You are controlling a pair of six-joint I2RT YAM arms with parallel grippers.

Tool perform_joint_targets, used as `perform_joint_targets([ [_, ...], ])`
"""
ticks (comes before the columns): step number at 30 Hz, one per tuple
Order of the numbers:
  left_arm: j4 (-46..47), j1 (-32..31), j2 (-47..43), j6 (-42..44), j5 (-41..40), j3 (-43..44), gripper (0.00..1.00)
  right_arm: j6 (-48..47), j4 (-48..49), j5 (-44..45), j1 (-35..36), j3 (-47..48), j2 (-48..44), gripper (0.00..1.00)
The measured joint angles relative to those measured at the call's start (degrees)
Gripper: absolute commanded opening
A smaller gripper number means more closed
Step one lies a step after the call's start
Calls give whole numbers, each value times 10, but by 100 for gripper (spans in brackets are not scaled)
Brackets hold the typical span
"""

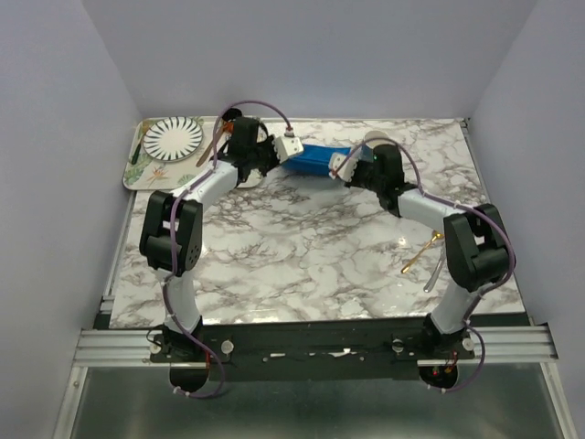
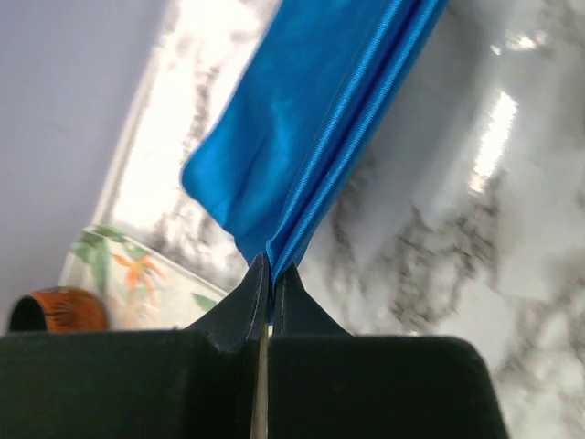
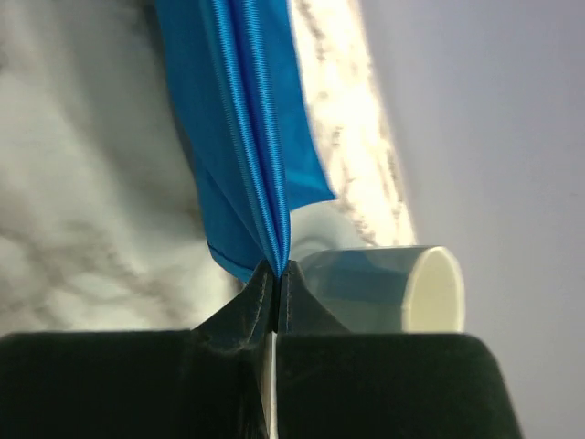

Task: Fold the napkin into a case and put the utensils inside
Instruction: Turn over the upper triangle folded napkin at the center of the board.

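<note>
Top external: folded napkin (image 1: 313, 157) gripped at both ends

Both the left claw (image 1: 284, 157) and right claw (image 1: 342, 170) pinch shut on opposite ends of the napkin, at the surface's (image 1: 302, 256) twelve o'clock. Soft, limp, probably slippery; grip the hemmed edges. Two utensils (image 1: 422, 256) lie at four o'clock. Any pocket opening is hidden.

One napkin (image 1: 313, 157), several utensils (image 1: 422, 254), one plate (image 1: 173, 137), perhaps one cup (image 3: 402, 288)

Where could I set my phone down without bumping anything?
The table is barest in its middle, between the left arm and right arm, nearer than the napkin pinched by the left gripper and right gripper. Crowded: the far-left tray and plate, the cup by the right gripper, the gold spoon and silver utensil by the right arm.
</note>
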Motion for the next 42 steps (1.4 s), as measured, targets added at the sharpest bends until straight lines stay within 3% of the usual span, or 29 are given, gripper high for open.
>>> perform_joint_targets([
  [4,-25,-2,-47,20,29,-90,0,-15,6,-22,17,-101,-55,0],
  [11,-73,-9,-101,50,71,-185,0,-30,6,-48,26,-174,-103,0],
  [22,-140,-57,-163,128,67,-297,0,-97,-54,-82,57,-287,-180,0],
  [33,-189,-127,-208,155,21,-374,0,-120,-137,-58,112,-315,-212,0],
  [42,-205,-134,-226,150,16,-389,0,-123,-200,-37,149,-315,-239,1],
])
